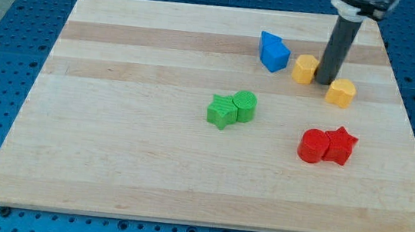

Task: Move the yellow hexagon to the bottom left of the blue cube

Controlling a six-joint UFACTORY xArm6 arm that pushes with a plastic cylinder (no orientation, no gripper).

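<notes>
Bench [118,83]: pale wooden board, carrying eight small blocks and one rod [340,49]. Green star [223,111]: well to the view's left of the tip [325,82] and lower, touching the next item. Green cylinder [245,106]: against the star's right side, also left of and below the tip. Blue cube [274,52]: left of the tip and slightly above it. Yellow hexagon [304,68]: just beside the tip on its left, just right of the blue cube and a little lower than it; whether it touches the rod cannot be told. Tip: dark, upright rod end resting on the bench between the two yellow pieces. Pincer: the arm ends in the plain rod only, so it has no jaws to stand wide or narrow, and it holds nothing. Red cylinder [312,146]: below the tip, well apart from it. Yellow block [340,92]: shape unclear, just right of and slightly below the tip. Red star [340,145]: below and right of the tip, touching the red cylinder.
</notes>
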